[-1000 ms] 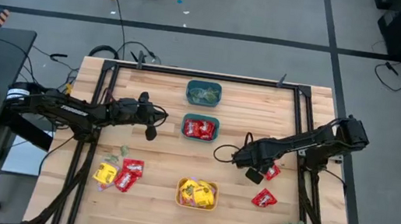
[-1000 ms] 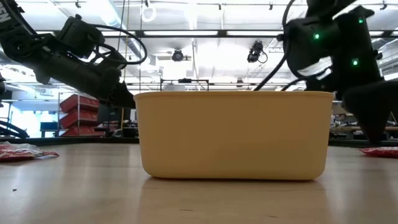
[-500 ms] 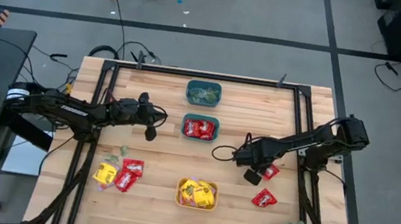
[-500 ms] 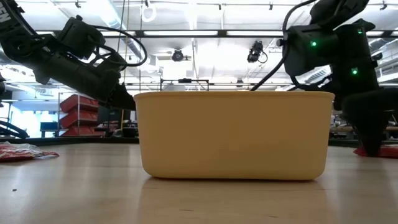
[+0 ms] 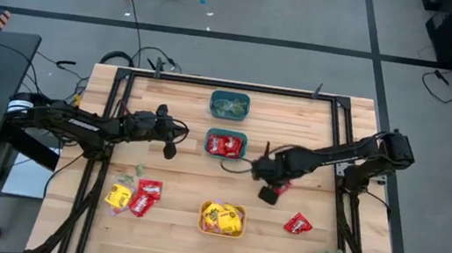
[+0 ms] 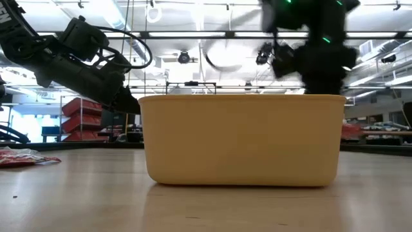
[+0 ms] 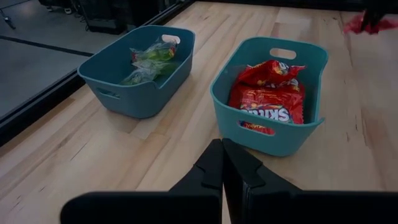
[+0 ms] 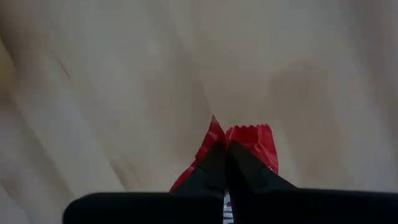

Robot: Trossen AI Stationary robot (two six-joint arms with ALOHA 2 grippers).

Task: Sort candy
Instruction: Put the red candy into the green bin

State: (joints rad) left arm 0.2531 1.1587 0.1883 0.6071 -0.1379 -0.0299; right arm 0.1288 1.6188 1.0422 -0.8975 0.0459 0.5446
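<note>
Right gripper [image 8: 225, 148] pinching a red candy packet [image 8: 252, 142]

From overhead the packet barely shows under the right gripper [image 5: 275, 185], just right of the teal bin [image 5: 226, 144] of reds; only the wrist cam shows the pinch. Left gripper [image 7: 222, 163] sits closed, empty, beside that bin. More candy [image 5: 134, 196] lies front-left.

The table [image 5: 182, 120] is pale planked wood with a smooth, matt grain, framed by dark metal rails. The teal bins [image 7: 268, 93] look like matt moulded plastic, as does the yellow bin [image 6: 241, 138] filling the middle of the low view. The red candy packet [image 8: 249, 140] is shiny crinkled foil with a serrated edge, pinched in the right gripper [image 8: 225, 149], whose fingers are matt black. The grey floor at the top of the high view looks smooth.
</note>
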